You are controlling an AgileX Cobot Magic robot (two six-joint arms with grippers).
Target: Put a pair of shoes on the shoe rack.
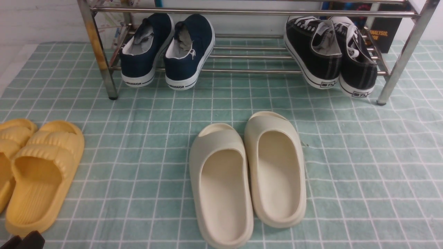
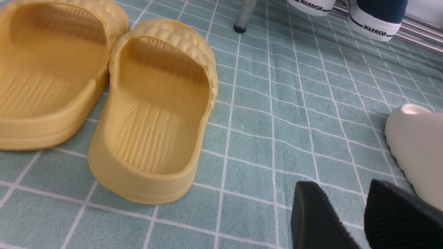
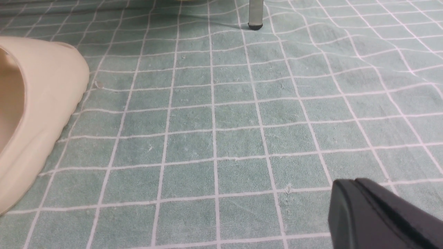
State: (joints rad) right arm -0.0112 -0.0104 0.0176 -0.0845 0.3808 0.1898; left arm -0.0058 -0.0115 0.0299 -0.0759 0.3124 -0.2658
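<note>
We see the pair of shoes resting on the shoe rack, at its right end. Our left gripper stands parted, holding nothing; our right gripper is closed, also holding nothing.

The left gripper hangs low at the near left of the scene, its two black fingers standing apart with a clear gap between them and nothing held; only its dark tips edge into the front view at the near left corner. The right gripper sits low at the near right, out of the front view, its black fingers pressed together into a single closed wedge, holding nothing.
</note>
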